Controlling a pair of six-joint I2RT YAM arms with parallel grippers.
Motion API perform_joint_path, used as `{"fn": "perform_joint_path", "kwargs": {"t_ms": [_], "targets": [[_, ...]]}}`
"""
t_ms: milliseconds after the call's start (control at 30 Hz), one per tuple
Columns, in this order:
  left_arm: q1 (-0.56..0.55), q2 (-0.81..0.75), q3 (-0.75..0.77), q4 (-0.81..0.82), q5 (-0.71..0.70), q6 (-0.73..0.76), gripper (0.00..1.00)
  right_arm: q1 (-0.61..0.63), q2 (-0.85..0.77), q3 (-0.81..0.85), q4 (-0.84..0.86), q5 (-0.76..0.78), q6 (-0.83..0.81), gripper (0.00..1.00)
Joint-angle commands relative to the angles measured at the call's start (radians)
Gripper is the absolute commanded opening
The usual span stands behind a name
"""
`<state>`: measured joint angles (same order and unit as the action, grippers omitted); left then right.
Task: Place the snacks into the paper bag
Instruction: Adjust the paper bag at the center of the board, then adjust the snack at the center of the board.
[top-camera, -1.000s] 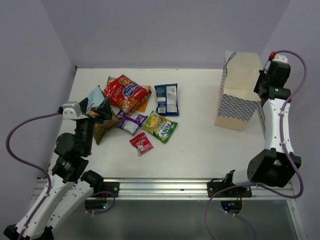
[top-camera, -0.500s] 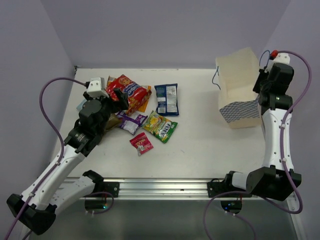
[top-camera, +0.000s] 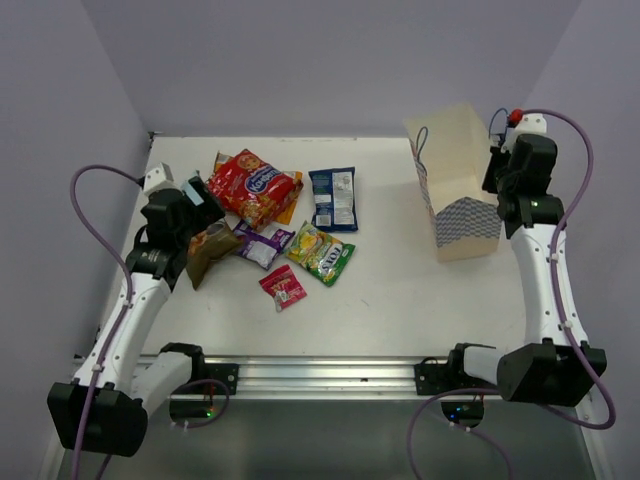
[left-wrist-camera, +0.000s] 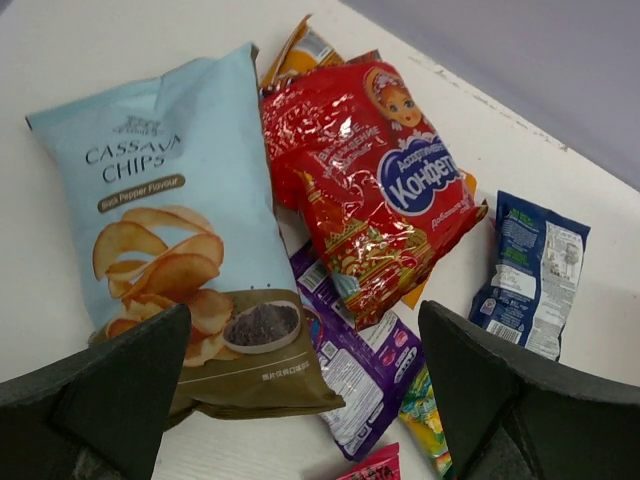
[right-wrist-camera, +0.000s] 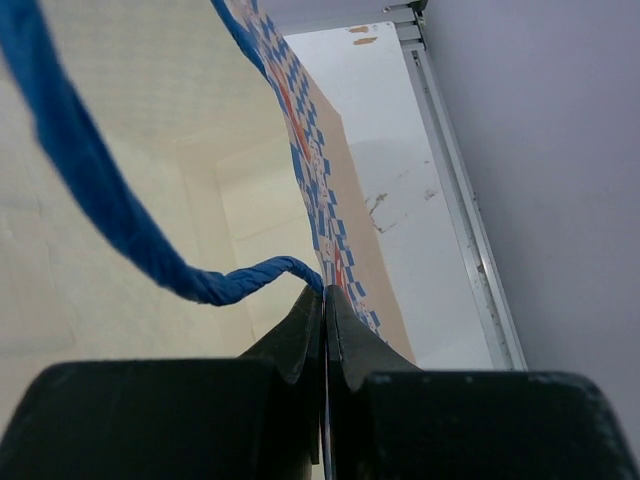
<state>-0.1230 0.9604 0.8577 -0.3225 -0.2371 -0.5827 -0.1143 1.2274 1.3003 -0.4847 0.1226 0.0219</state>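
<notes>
Your left end effector (left-wrist-camera: 305, 335) hovers spread over the cassava chips bag (left-wrist-camera: 170, 240) on the counter (left-wrist-camera: 60, 60), its long axis crossing the finger gap. Your right end effector (right-wrist-camera: 323, 300) pinches the paper bag (top-camera: 455, 190) wall, well apart.

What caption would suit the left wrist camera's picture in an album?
Open left jaws frame a cassava chips bag, red sweets packet, purple packet and dark blue packet on the table.

Lay clustered on the left half of the white table (top-camera: 400, 300): chip bag (top-camera: 208, 252) nearest the left edge, red packet (top-camera: 254, 186) overlapping orange packet (top-camera: 293, 198) farthest back, dark blue packet (top-camera: 333, 198) at the back right, purple packet (top-camera: 263, 243), yellow-green packet (top-camera: 321, 252), pink-red packet (top-camera: 283, 285) nearest the front edge.
</notes>
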Motion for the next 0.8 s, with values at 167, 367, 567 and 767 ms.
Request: {"fn": "perform_joint_path", "kwargs": {"t_ms": [167, 367, 567, 767], "targets": [[0.097, 0.058, -0.149, 0.065, 0.153, -0.163, 1.00, 0.051, -0.038, -0.010, 0.037, 0.092, -0.014, 0.00], [0.102, 0.026, -0.197, 0.036, 0.163, -0.199, 1.00, 0.062, -0.040, -0.004, 0.023, 0.121, -0.048, 0.00], [0.102, -0.078, -0.304, 0.011, 0.101, -0.402, 1.00, 0.074, -0.043, 0.002, 0.012, 0.135, -0.051, 0.00], [0.102, -0.103, -0.358, 0.086, 0.020, -0.493, 1.00, 0.107, -0.057, -0.009, 0.024, 0.161, -0.065, 0.00]]}}
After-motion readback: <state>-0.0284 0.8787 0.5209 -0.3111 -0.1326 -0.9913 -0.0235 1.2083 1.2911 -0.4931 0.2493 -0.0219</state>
